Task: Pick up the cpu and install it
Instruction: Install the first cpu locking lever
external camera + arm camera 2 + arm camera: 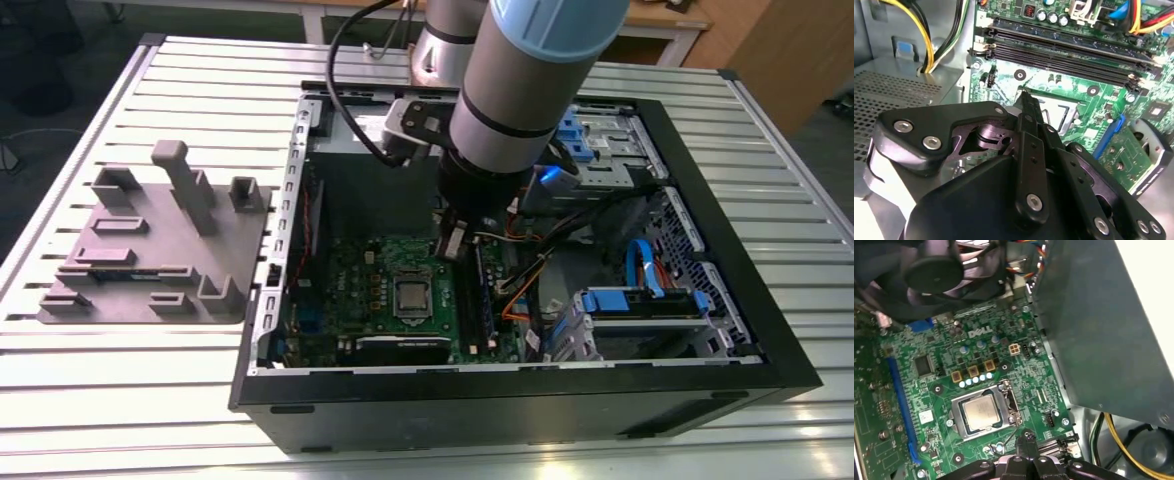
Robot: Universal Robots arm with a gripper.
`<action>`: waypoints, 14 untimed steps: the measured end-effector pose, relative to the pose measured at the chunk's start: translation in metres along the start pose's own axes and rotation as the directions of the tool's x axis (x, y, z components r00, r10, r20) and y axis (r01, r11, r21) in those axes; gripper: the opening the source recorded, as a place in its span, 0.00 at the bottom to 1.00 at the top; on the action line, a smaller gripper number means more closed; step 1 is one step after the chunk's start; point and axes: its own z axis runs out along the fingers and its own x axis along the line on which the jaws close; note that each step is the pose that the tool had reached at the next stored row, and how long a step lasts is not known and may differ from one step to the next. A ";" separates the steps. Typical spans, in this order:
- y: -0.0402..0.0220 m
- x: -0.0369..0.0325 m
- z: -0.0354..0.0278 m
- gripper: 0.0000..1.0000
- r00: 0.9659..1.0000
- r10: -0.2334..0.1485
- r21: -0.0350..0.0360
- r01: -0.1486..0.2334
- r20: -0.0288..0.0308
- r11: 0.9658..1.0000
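The cpu [981,412] lies flat in the metal-framed socket [1010,402] on the green motherboard [340,285], silvery top up. In the exterior view the cpu [411,296] sits mid-board inside the open computer case [534,400]. My gripper [454,245] hangs just above the board, slightly behind and to the exterior view's right of the socket. Its fingers are shut with nothing between them. In the second wrist view the joined fingertips [1024,97] cover part of the cpu [1056,112]. In the first wrist view my gripper [1026,441] stands close beside the socket's edge.
A grey fixture plate [154,250] with upright blocks lies outside the case at the exterior view's left. Memory slots [1064,50], a black fan [934,270], the grey power supply box [1094,330], yellow cables [926,35] and blue drive brackets [641,300] crowd the case.
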 end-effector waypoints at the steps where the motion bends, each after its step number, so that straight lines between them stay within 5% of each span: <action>1: -0.0001 0.0000 0.0005 0.10 1.000 -0.010 -0.001 0.010 -0.001 1.000; 5: -0.0005 0.0009 0.0021 0.10 0.999 -0.042 -0.002 0.042 -0.006 0.999; 14: -0.0008 0.0008 0.0021 0.10 0.999 -0.043 -0.002 0.043 -0.006 0.999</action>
